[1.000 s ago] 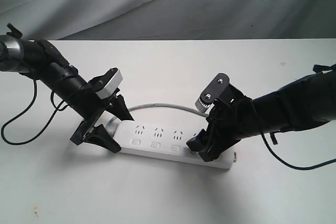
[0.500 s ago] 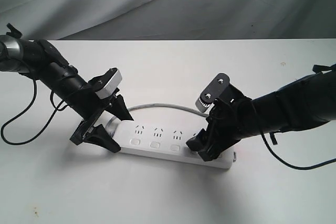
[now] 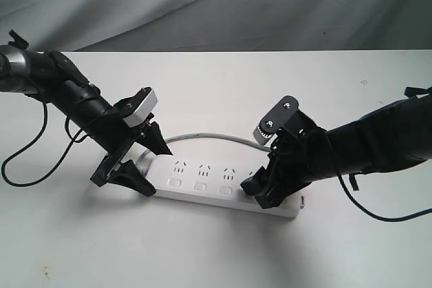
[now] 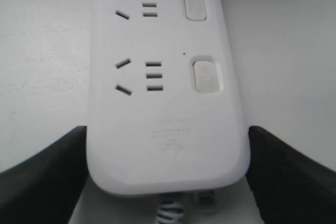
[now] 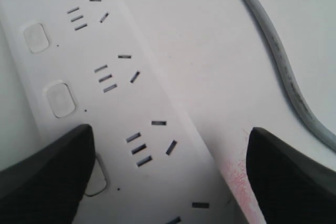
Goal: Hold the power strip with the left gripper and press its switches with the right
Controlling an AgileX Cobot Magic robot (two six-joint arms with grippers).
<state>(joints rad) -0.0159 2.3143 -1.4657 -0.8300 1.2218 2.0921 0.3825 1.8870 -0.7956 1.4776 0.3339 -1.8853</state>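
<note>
The white power strip [image 3: 202, 177] lies flat on the white table, its row of switches [image 3: 200, 185] along its near edge. My left gripper [image 3: 147, 165] straddles the strip's cord end. In the left wrist view both black fingers [image 4: 42, 171] press against the sides of the power strip [image 4: 163, 103], with two switches [image 4: 206, 75] beyond them. My right gripper [image 3: 266, 190] hovers open over the strip's other end. In the right wrist view one finger [image 5: 47, 171] partly covers a switch [image 5: 98, 181]; the other finger hangs over bare table beside the power strip [image 5: 105, 103].
The strip's grey cord [image 3: 209, 137] curves over the table behind it toward the right arm and shows as the cord [image 5: 278, 61] in the right wrist view. Loose black cables hang off both arms [image 3: 20, 160]. Grey cloth [image 3: 202, 5] backs the table.
The right arm has shifted slightly to the right and a little lower over the strip's end. The left arm and the strip have not moved.
</note>
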